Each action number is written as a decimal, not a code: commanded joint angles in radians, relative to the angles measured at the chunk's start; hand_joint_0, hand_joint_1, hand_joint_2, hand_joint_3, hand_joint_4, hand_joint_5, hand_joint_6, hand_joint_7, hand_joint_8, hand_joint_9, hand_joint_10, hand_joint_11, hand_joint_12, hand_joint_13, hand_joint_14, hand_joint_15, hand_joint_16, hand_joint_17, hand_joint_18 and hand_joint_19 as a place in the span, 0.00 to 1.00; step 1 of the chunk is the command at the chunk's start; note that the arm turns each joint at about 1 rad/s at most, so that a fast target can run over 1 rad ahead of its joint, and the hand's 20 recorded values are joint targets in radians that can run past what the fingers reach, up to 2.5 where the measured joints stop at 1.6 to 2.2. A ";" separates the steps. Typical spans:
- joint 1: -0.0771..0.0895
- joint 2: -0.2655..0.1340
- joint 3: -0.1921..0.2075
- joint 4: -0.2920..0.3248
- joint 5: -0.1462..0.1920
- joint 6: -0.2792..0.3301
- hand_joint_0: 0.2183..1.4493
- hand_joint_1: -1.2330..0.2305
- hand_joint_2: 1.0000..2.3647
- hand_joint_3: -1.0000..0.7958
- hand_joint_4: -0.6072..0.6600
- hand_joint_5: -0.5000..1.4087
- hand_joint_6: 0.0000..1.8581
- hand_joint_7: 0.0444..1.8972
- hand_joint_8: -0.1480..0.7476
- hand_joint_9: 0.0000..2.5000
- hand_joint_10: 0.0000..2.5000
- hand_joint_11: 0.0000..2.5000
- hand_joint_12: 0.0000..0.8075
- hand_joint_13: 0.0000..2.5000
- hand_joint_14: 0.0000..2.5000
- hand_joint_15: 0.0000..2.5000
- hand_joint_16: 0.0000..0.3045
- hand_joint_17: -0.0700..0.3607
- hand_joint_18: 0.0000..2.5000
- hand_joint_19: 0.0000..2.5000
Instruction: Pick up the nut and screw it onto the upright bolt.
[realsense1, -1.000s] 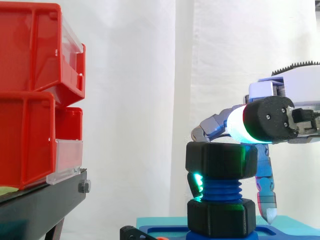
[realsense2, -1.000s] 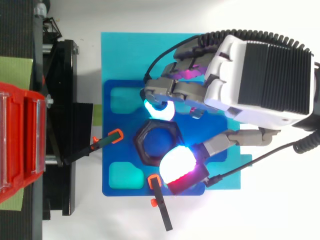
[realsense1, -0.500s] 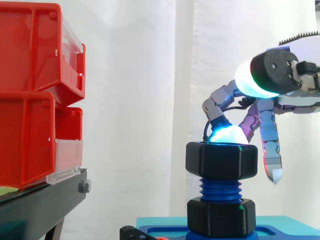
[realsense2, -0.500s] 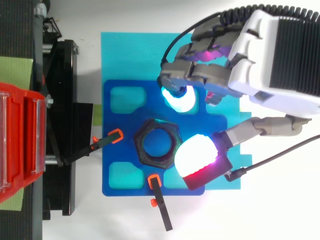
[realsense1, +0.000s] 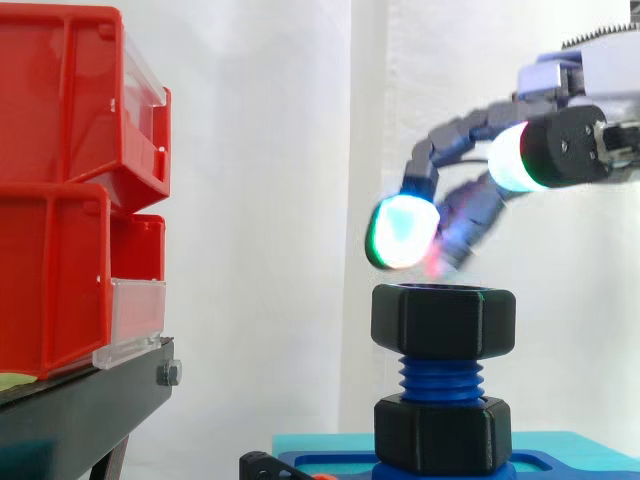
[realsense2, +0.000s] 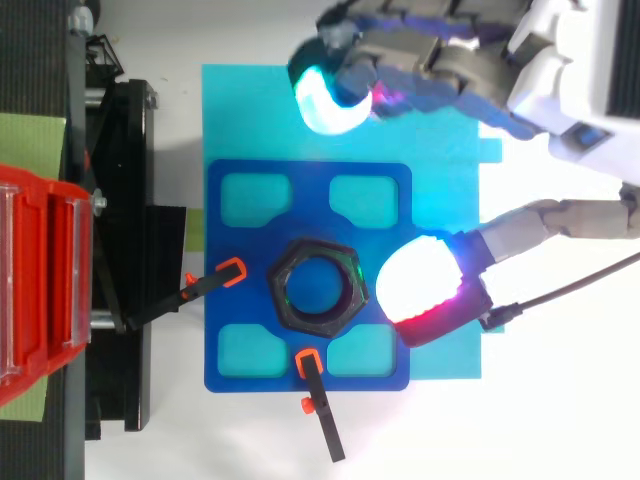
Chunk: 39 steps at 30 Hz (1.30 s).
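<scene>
Nut (realsense1: 443, 320) is black and thick, with six flat sides and a round hole in the middle. I see it in the lower middle of the side view, sitting at the top of the blue bolt (realsense1: 441, 378). That bolt stands straight up and has round ridges going around it. Under the ridges sits a second black nut (realsense1: 443, 432) of the same shape, low down on the bolt.

I see the bolt rise from the middle of a dark blue plate (realsense2: 310, 215) that has four holes with round corners. It lies on a flat light blue mat (realsense2: 250, 110). One black clamp (realsense2: 205, 288) with an orange tip grips the plate's left edge, and another clamp (realsense2: 320, 410) grips its bottom edge.

My hand (realsense2: 560, 70) is in the upper right, above the nut and not touching it. Its fingers are spread wide, bent a little, and hold nothing. One pad (realsense1: 400, 232) glows green just above the nut. From above, the thumb pad (realsense2: 420, 290) glows white and red, just right of the nut.

Shiny red bins (realsense1: 70, 190) sit on a black stand (realsense1: 80, 410) at the left, with a white curtain (realsense1: 280, 200) behind.
</scene>
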 joint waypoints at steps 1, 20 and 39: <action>-0.006 0.003 0.021 0.006 0.000 0.000 0.13 0.36 0.00 0.28 0.56 0.15 0.27 0.36 0.45 0.21 0.00 0.00 0.49 0.09 0.00 0.00 0.19 0.47 0.03 0.06; 0.029 -0.049 0.021 0.145 -0.003 0.049 0.07 0.27 0.00 0.28 0.61 0.13 0.27 0.37 0.48 0.16 0.00 0.00 0.53 0.05 0.00 0.00 0.21 0.49 0.00 0.01; 0.101 -0.051 0.021 0.099 0.083 0.132 0.09 0.26 0.00 0.28 0.61 0.13 0.27 0.37 0.48 0.16 0.00 0.00 0.52 0.05 0.00 0.00 0.19 0.47 0.00 0.01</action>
